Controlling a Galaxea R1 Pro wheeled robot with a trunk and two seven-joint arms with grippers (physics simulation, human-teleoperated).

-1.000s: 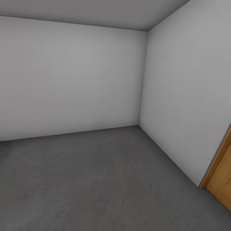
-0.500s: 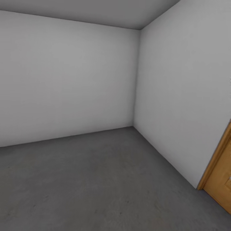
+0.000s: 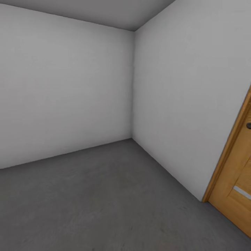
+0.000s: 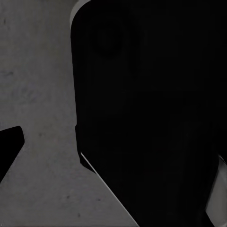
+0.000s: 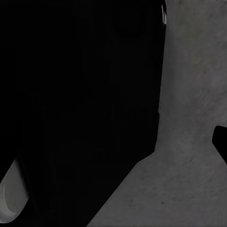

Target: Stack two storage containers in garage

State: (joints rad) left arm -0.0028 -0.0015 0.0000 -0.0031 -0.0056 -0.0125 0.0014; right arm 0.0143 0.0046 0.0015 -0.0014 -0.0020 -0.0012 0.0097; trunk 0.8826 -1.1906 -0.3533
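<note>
While the head view takes in a bare corner of the garage (image 3: 69,87), with plain grey-white walls meeting above dark concrete, the step in hand looks like travel or orientation rather than handling: no orange-red container appears in any of the three views. My reading is that the robot is either scouting a drop spot or about to leave for the living room, and I cannot say which.

A wooden door (image 3: 235,188) with a dark handle stands at the right edge, set in a light wood frame against the right-hand wall.

Both wrist views look down on the floor (image 3: 104,195), which is dark grey, matte and faintly speckled. Large black shapes of the robot's own body block much of each. A dark tip at the edge of each wrist view may belong to an end effector, but I cannot tell whether either end effector is open or closed, or whether it holds anything.

Next, I judge, comes locating the containers, which calls for turning the base toward wherever they sit. The open stretch of concrete near the corner would suit the stack.
</note>
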